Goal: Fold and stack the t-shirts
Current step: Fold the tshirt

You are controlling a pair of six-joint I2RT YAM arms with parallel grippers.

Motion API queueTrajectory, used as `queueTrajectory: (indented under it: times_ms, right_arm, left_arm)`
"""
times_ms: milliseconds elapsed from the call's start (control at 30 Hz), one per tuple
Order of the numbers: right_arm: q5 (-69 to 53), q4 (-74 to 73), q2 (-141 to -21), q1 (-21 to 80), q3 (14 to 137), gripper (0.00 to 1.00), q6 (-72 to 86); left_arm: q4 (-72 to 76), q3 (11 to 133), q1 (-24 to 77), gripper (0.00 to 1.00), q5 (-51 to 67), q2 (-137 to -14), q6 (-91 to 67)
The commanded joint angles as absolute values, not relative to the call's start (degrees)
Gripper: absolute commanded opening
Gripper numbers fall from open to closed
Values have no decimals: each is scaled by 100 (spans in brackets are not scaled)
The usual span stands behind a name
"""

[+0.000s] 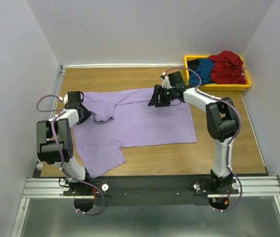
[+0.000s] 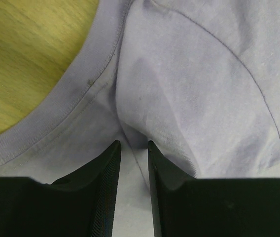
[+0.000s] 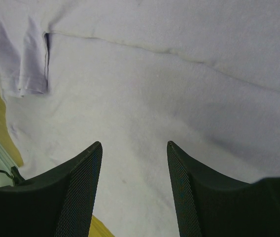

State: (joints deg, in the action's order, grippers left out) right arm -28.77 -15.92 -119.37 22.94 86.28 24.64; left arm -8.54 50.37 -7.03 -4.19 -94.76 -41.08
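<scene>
The top view looks down from above the near edge across the whole counter (image 1: 169, 155). Each wrist view faces down, close over the lavender shirt (image 1: 150, 123), shared by all.

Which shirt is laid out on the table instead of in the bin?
The purple shirt, spread out between the arms; the red, blue and black ones lie bunched in the yellow bin.

One lavender t-shirt (image 1: 145, 123) at centre frame, on one wooden table (image 1: 228, 153); one yellow bin (image 1: 219, 87) at upper right. Within that bin, three more by colour: one dark red t-shirt (image 1: 228, 66); one blue t-shirt (image 1: 206, 72); one black t-shirt (image 1: 194, 64); bunched too tightly for a sure count. Two robot arms: left arm (image 1: 56, 140) at lower left; right arm (image 1: 221, 121) at right.
</scene>
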Motion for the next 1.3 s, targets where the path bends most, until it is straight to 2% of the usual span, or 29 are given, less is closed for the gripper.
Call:
queueTrajectory:
  times_ms: [0, 67, 100, 200, 600, 633, 800, 1267]
  right_arm:
    - [-2927, -1564, -12076, 2294, 8587, 62, 2505]
    - [-2936, -1564, -12094, 2294, 8578, 62, 2487]
    - [-2944, -1564, -12085, 2294, 8569, 62, 2479]
    - [-2927, -1564, -12076, 2294, 8543, 62, 2452]
    - [-2918, -1573, -12094, 2285, 8508, 62, 2408]
    - [-2918, -1573, -12085, 2294, 8508, 63, 2400]
    - [-2900, -1573, -12050, 2294, 8464, 63, 2382]
    - [-2830, -1573, -11918, 2294, 8358, 63, 2311]
  left_arm:
    - [-756, 5185, -729, 36, -299, -9668, -4017]
    - [-765, 5203, -729, 33, -308, -9685, -4008]
    - [-791, 5221, -729, 26, -325, -9686, -3990]
    - [-922, 5352, -729, 20, -439, -9686, -3912]
    - [-1072, 5511, -729, 19, -466, -9729, -3797]
    - [-1072, 5511, -729, 13, -457, -9729, -3797]
    - [-1107, 5467, -721, 0, -404, -9738, -3771]
    - [-2144, 6046, -738, 0, -1388, -9606, -3252]
